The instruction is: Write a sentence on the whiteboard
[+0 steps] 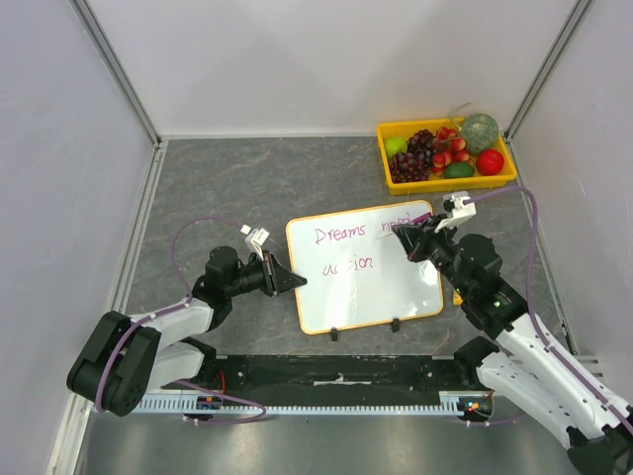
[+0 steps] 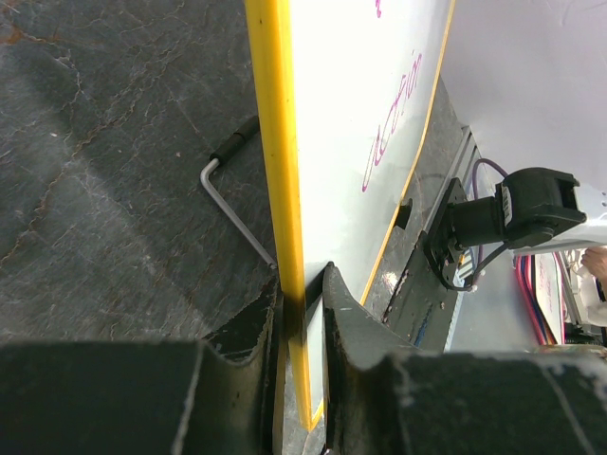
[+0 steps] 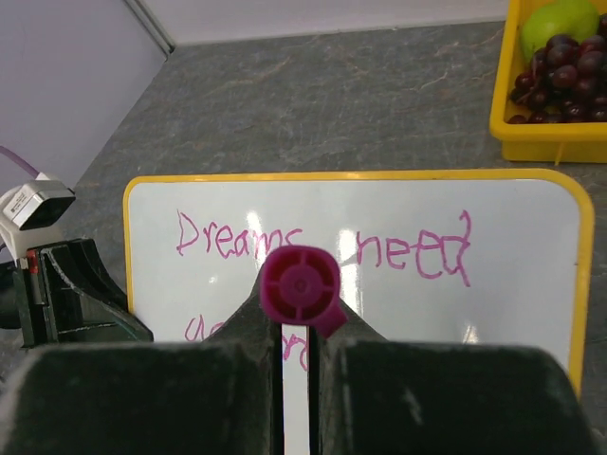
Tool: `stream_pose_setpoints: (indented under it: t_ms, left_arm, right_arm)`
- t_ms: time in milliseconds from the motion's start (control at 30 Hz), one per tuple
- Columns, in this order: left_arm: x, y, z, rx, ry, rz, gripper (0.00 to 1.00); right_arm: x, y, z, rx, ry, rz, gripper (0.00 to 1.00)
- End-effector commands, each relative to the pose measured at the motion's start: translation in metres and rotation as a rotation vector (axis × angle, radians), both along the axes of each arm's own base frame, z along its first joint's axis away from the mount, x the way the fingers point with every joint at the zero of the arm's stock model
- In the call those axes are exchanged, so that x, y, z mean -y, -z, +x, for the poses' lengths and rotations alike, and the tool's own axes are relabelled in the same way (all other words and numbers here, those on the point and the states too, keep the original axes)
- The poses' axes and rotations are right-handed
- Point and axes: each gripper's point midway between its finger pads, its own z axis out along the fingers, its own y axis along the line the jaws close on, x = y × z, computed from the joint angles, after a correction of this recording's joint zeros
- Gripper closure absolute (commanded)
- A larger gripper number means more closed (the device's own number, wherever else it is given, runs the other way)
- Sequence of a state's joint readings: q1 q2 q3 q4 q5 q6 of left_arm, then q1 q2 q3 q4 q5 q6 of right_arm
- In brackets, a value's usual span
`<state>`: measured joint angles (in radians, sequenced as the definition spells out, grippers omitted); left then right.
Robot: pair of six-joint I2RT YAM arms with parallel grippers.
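The whiteboard (image 1: 381, 287), orange-framed, lies in the middle of the table with pink writing "Dreams need" and a second line below. My left gripper (image 1: 294, 280) is shut on its left edge; in the left wrist view the yellow frame (image 2: 275, 142) runs between the fingers of that gripper (image 2: 302, 284). My right gripper (image 1: 415, 240) hovers over the board's upper right, shut on a magenta marker (image 1: 408, 227). In the right wrist view the marker's round end cap (image 3: 301, 284) sits between the jaws of that gripper (image 3: 302, 318), above the whiteboard (image 3: 531, 237). The marker's tip is hidden.
A yellow tray (image 1: 465, 182) of grapes, apples and other fruit stands at the back right; its corner shows in the right wrist view (image 3: 550, 142). A bent wire foot (image 2: 232, 204) sticks out beside the board's edge. White walls enclose the table on three sides.
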<state>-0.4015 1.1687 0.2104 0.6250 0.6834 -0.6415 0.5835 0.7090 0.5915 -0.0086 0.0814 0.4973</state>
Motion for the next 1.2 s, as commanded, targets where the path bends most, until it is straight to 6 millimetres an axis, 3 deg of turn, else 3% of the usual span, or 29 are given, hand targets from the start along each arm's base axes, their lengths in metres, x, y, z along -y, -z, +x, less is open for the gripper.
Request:
stream_pose_setpoints:
  t_ms: [0,333,567,833,1167]
  left_arm:
    - [-0.009,0.018,0.008,0.035,-0.042,0.095,0.98]
    - [-0.01,0.018,0.008,0.036,-0.044,0.095,0.98]
    - [-0.01,0.018,0.009,0.034,-0.047,0.096,0.98]
    - [-0.01,0.018,0.009,0.035,-0.046,0.098,0.98]
    - [-0.01,0.019,0.01,0.031,-0.05,0.099,0.98]
  right_arm:
    - [0.016,-0.002,-0.006,-0.004,0.001,0.01,1.0]
    - [0.048,0.009,-0.004,-0.028,0.057,-0.021,1.0]
    - [0.052,0.029,-0.013,-0.065,0.038,-0.024,1.0]
    - [0.058,0.018,-0.023,-0.026,0.041,-0.043,1.0]
    - [0.049,0.011,-0.02,-0.026,0.02,-0.02,1.0]
